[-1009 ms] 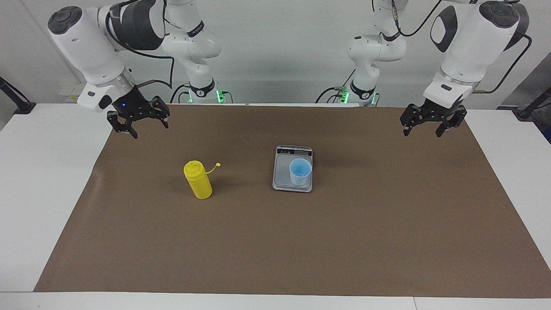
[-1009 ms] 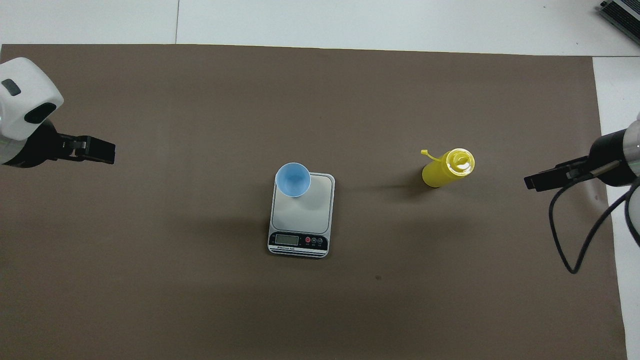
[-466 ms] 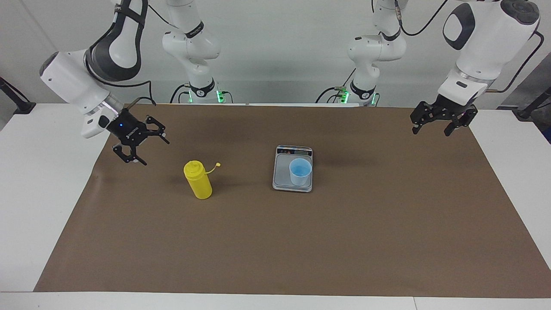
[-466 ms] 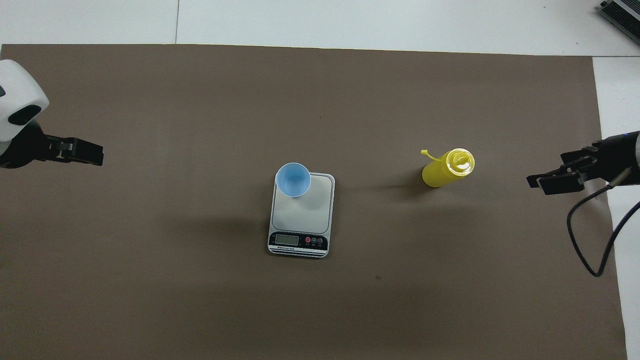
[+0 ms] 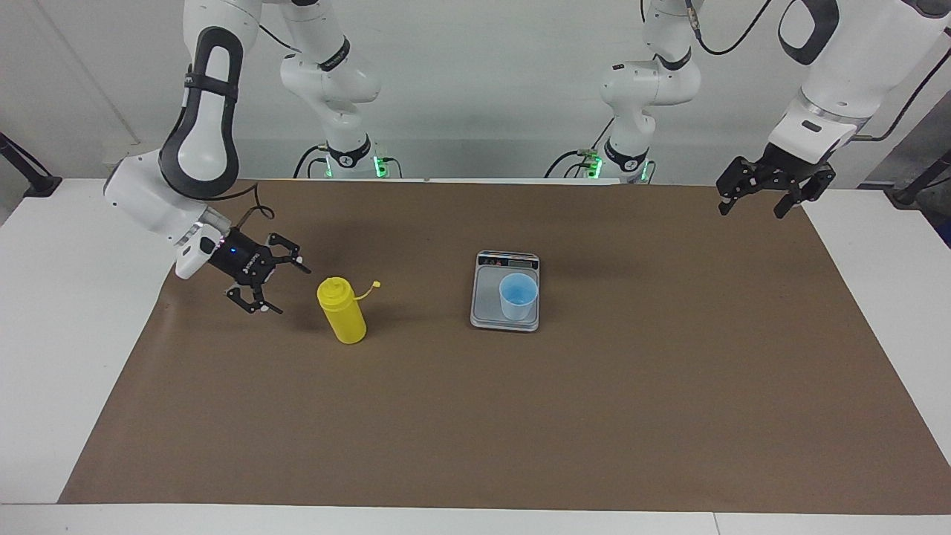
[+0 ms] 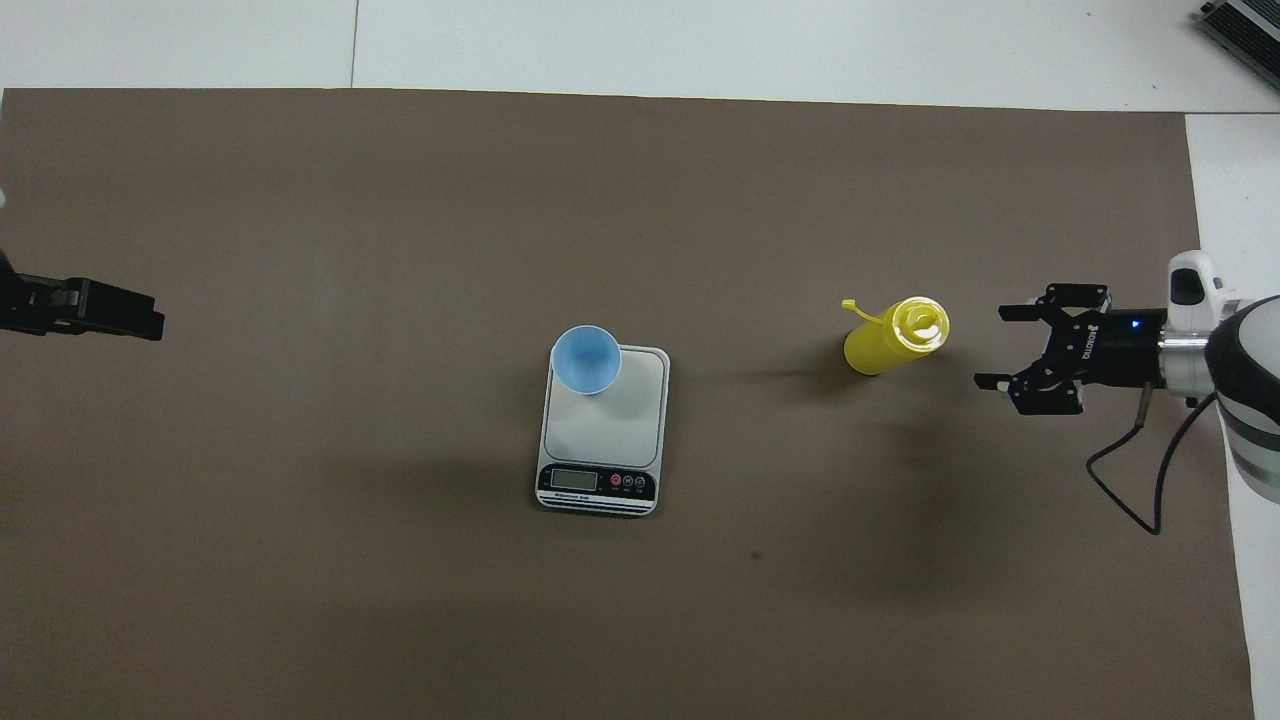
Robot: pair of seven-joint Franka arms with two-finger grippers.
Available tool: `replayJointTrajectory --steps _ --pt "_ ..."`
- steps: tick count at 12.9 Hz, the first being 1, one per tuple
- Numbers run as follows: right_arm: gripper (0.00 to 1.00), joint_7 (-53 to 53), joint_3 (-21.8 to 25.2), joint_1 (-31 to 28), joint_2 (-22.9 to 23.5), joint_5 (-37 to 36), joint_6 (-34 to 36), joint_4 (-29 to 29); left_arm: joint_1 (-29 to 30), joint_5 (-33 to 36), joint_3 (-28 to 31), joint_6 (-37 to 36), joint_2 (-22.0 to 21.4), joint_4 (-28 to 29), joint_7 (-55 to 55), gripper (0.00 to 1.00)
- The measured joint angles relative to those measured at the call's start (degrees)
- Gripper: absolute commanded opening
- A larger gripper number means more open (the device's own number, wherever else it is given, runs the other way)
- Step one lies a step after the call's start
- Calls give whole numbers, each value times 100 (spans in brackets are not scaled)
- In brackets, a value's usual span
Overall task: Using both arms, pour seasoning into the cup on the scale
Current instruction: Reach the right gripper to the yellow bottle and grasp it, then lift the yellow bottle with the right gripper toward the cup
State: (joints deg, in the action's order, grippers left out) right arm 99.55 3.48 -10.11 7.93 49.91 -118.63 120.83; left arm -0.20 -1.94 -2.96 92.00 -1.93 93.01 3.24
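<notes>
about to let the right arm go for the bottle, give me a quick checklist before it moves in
1. Right gripper open and turned sideways toward the yellow bottle: ok.
2. Bottle upright on the brown mat, not yet touched: ok.
3. Bottle's lid on, its strap sticking out sideways: ok.
4. Blue cup upright on the scale: ok, though it sits near the platform's edge.
5. Left gripper open, waiting over the mat's edge at its own end: ok.
6. Scale switched on and zeroed: cannot tell.

Brown mat (image 5: 475,416) covers white table (image 5: 67,312); pale wall (image 5: 475,82).
</notes>
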Motion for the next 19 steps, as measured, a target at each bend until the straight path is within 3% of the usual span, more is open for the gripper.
replayJointTrajectory --steps 6,11,12,14,16,19 --pt "100 944 -20 749 297 1547 -887 378 0 27 7 -55 -5 0 18 100" --pt "100 1291 -22 1101 514 2320 -1285 378 0 28 -2 -76 -12 24 -97 100" --pt "81 1448 -22 1181 551 2547 -1319 378 0 28 -2 -91 -14 25 -151 100" --pt "33 1512 -22 1270 592 2647 -1377 376 0 28 -2 -156 -20 25 -196 100" --pt "0 1508 -21 1333 590 2654 -1448 325 0 28 -1 -181 -23 25 -252 100" --pt "0 1278 -23 1822 568 2656 -2021 256 0 28 -12 -183 -25 29 -485 100"
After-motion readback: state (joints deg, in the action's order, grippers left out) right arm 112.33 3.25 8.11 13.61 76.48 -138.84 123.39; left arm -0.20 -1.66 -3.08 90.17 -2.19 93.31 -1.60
